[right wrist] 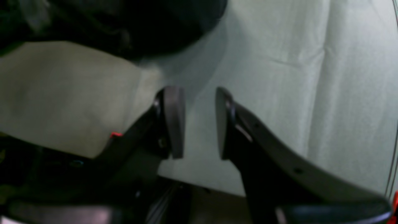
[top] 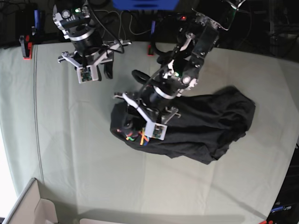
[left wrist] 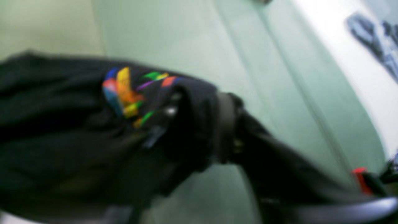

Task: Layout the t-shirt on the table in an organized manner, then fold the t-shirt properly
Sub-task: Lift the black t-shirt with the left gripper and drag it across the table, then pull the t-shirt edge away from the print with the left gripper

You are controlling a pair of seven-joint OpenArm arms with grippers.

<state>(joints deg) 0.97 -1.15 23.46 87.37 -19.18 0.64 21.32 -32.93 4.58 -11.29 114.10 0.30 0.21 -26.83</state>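
Surroundings: dark clutter along the far edge, with tangled black cables [top: 133, 25], a blue panel [top: 145, 3] at top centre, and red-and-black clamps [top: 25, 46] at the far left corner. An open cardboard box [top: 30, 207] sits at the near left corner. Lighting is even and diffuse; a pale strip of floor [top: 3, 163] shows at left.

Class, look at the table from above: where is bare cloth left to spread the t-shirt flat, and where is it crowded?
Bare cloth lies left of the t-shirt, out to the table edge, and in front of it, down to the cardboard box. It is crowded at the shirt's left end, where the left pincer works.
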